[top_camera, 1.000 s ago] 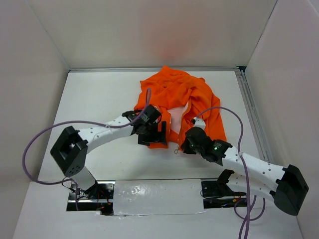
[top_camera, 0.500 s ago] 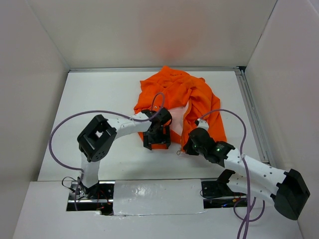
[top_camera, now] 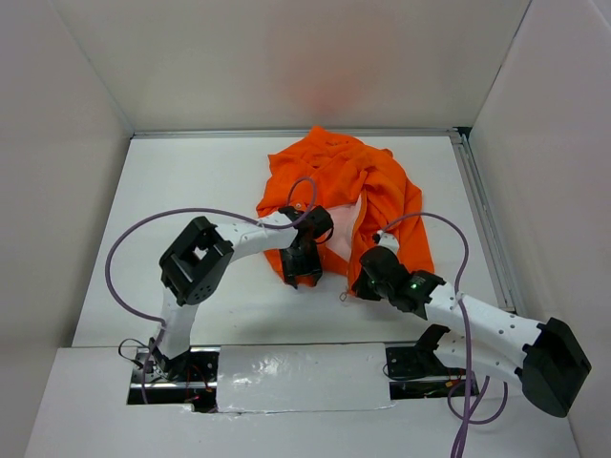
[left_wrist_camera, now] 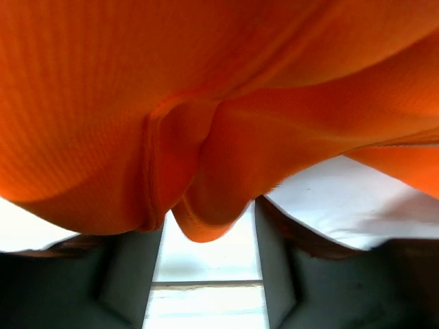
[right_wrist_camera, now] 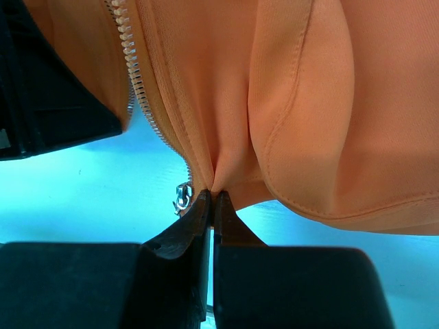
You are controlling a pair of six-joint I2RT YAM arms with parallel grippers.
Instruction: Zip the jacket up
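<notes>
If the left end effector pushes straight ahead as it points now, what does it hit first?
The jacket: an orange fold of its edge hangs between the open fingers of the left end effector, seemingly just ahead. Depth is unclear this close.

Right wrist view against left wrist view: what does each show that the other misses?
Only right wrist: the zipper teeth and slider, with the right gripper pinched shut on the jacket hem beside them. Only left wrist: a fold hanging inside the open left gripper, not clamped. Both: orange jacket over the pale table.
</notes>
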